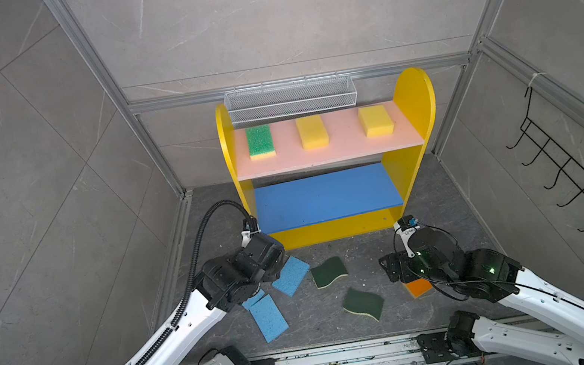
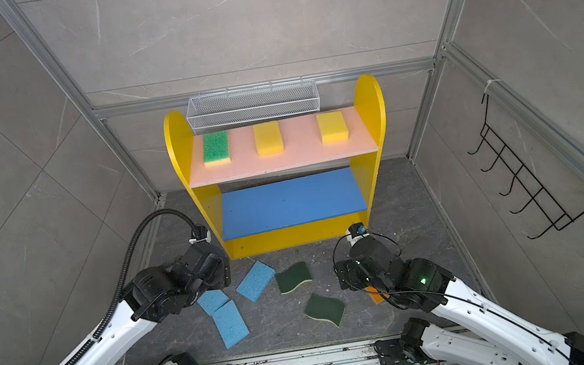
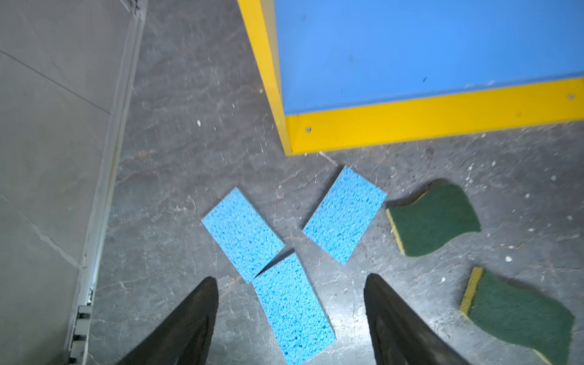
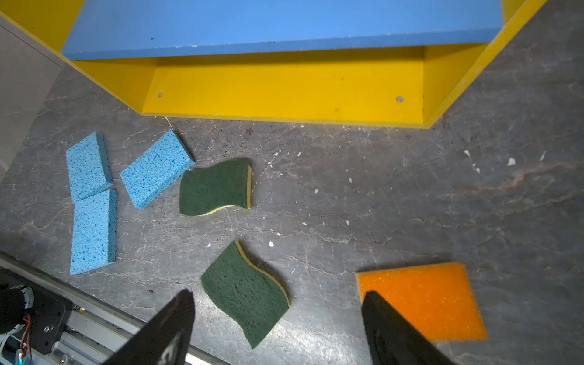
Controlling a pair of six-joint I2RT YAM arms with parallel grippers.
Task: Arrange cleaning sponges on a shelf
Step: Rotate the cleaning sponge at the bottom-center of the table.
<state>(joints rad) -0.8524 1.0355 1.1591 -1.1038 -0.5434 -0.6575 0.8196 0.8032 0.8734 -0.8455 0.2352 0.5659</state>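
With jaws apart and empty, the left gripper (image 3: 290, 278) is being held over the thin light-blue rectangular sponges (image 3: 292, 309) and the right gripper (image 4: 278, 293) over the orange-topped sponge (image 4: 436, 300), both apparently for pickup from the grey surface (image 4: 379, 196) onto the yellow-sided wooden shelf (image 1: 415, 102).

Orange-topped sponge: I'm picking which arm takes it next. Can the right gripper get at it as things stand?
Probably yes. The right gripper hangs open and empty near the orange-topped sponge, which lies flat and alone on the floor with nothing on it.
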